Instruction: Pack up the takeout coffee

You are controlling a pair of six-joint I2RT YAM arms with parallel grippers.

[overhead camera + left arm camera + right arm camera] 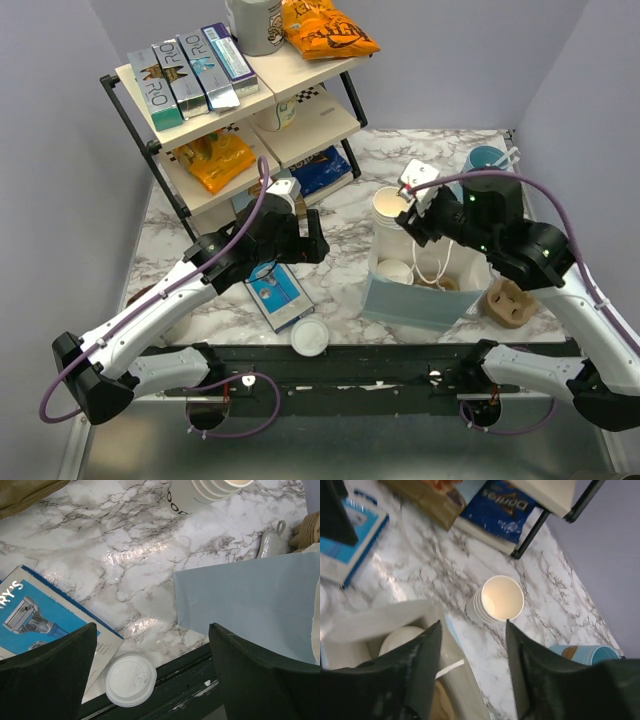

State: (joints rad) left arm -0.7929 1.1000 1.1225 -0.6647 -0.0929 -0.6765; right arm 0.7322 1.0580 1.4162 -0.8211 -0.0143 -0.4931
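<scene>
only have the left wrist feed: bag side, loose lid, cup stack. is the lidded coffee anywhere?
Observer: Yes. The takeout coffee sits inside the blue bag; its white lid shows through the open top.
Operator: right gripper holding anything?
Observer: No. The right gripper is open and empty, hanging above the stack of cups just beyond the bag.
Operator: anything else over on the right?
Observer: A blue cup by the far right wall, standing upright.
</scene>
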